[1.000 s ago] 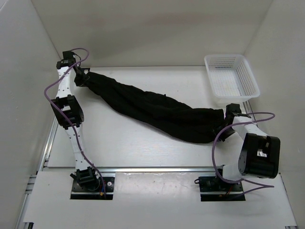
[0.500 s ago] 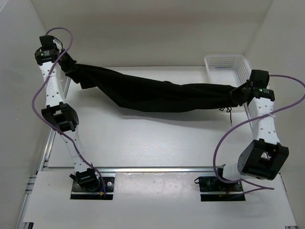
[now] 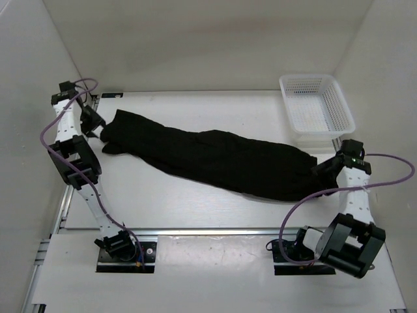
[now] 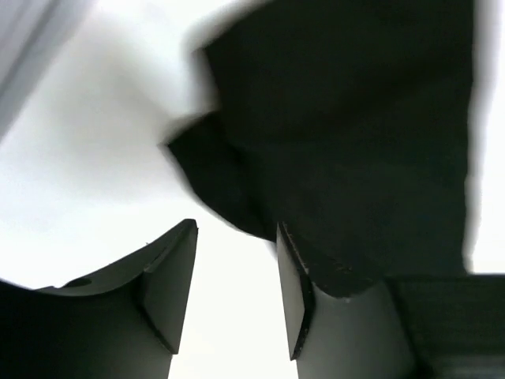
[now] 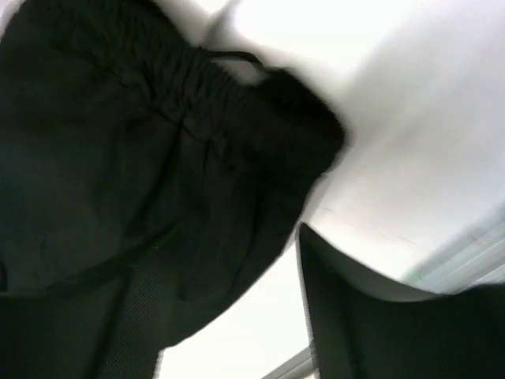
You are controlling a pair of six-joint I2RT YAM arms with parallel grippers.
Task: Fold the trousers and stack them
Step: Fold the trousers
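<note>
1. The trousers [image 3: 215,160] are soft, matte black cloth. They lie on the white table [image 3: 195,205] as a long, rumpled band running from far left to near right. The right wrist view shows a gathered waistband and a thin cord at the right-hand end.
2. The white mesh basket [image 3: 344,104] is rigid plastic and stands at the far right corner, apart from the cloth.
3. The left arm is folded low at the table's left edge. The left gripper [image 3: 98,127] sits at the cloth's far-left end with its jaws spread, bare table showing between them and the cloth edge against one finger [image 4: 296,292].
4. The right arm reaches low towards the near-right end. The right gripper [image 3: 324,168] has its jaws parted, with cloth below one finger and the other finger [image 5: 351,316] clear of it.
5. Half a second earlier the trousers hung stretched in the air between both raised, closed grippers. Both arms have since come down, the cloth is released and it rests flat.
</note>
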